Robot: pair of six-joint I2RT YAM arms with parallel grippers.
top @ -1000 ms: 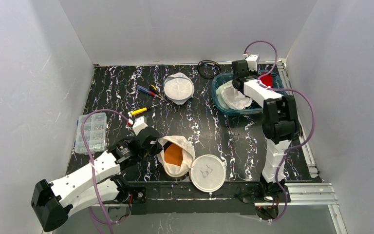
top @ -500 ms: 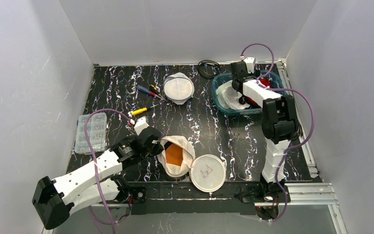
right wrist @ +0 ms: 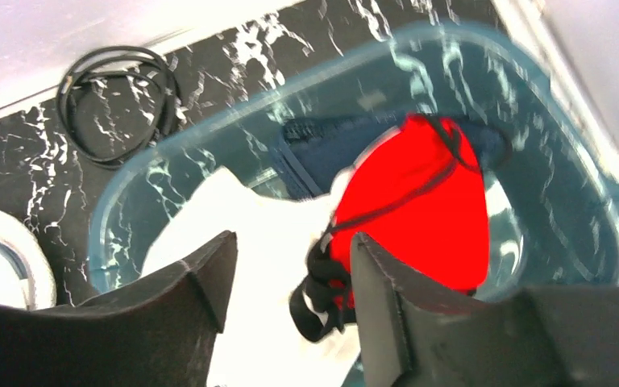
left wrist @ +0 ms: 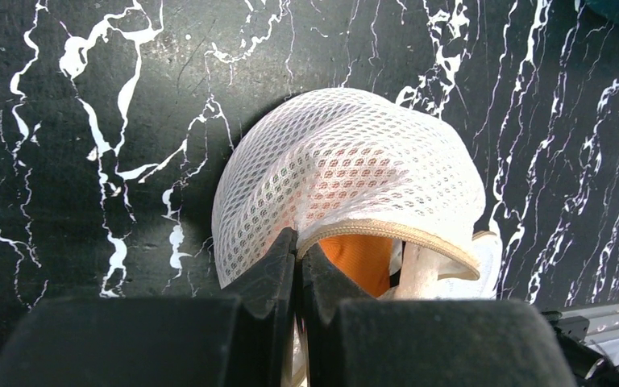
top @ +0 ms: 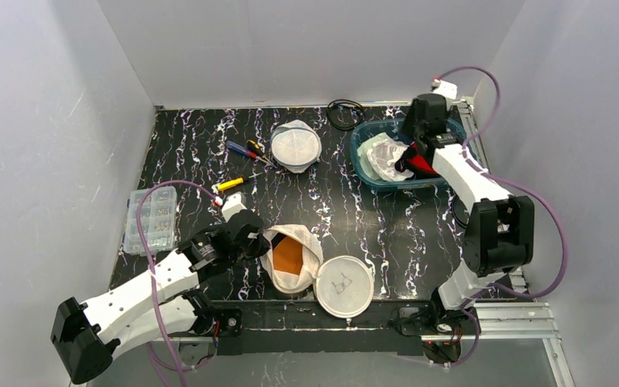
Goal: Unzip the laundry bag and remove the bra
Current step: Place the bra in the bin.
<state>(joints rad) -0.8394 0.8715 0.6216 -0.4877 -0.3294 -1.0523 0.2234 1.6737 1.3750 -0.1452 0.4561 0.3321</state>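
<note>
- One white mesh laundry bag (top: 300, 242) lies near the front edge of the tabletop (top: 193, 145), mouth open, orange item (left wrist: 361, 256) showing inside.
- Bag's tan rim pinched by left fingers (left wrist: 272, 272), closed tight on it.
- Touching the bag's right side: round white disc (top: 343, 285).
- Rear right, right fingers (right wrist: 201, 278) spread wide, holding nothing, over teal bin (right wrist: 121, 234).
- Bin holds red cloth (right wrist: 419, 210) and white cloth (right wrist: 234, 218).

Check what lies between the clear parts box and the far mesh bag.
Top view: a yellow-handled tool lies between the clear parts box and the far mesh bag; two screwdrivers sit just behind it.
</note>
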